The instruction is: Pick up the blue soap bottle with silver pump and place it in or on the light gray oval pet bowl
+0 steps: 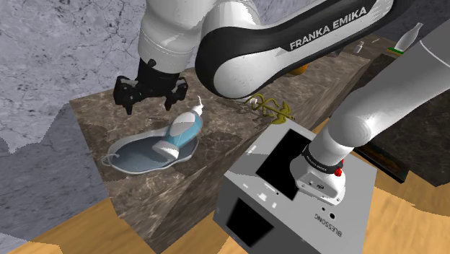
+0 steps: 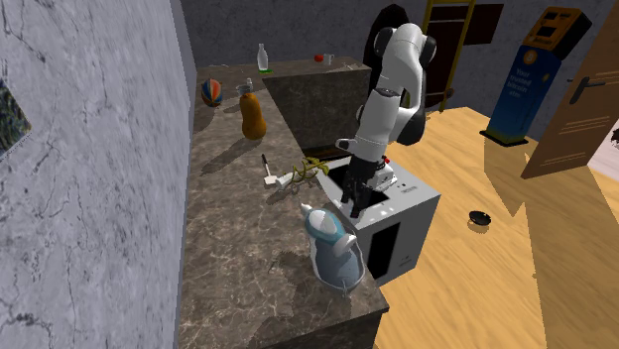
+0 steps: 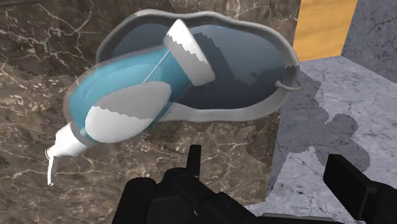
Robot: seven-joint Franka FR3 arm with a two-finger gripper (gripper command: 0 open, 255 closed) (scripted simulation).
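The blue soap bottle (image 1: pixel 180 133) lies on its side across the light grey oval pet bowl (image 1: pixel 133 160) on the dark marble counter. Its base rests inside the bowl, and its pale pump sticks out over the rim toward the counter's middle. In the wrist view the bottle (image 3: pixel 130 92) leans on the bowl's rim (image 3: pixel 257 39) ahead of the fingers. My black gripper (image 1: pixel 151 105) hangs open just above and behind the bowl, touching nothing. The same gripper (image 3: pixel 270 170) has its fingers wide apart. From the second exterior view the bottle (image 2: pixel 329 238) and bowl sit near the counter's corner.
The grey stand (image 1: pixel 288 191) adjoins the counter. A yellowish object (image 1: pixel 270 108) and a white tool (image 2: pixel 278 179) lie mid-counter. Farther along stand an orange bottle (image 2: pixel 253 117), a ball (image 2: pixel 210 91) and a clear bottle (image 2: pixel 262 58). A marbled wall (image 2: pixel 89 149) backs the counter, and the bowl sits near the counter's edge.
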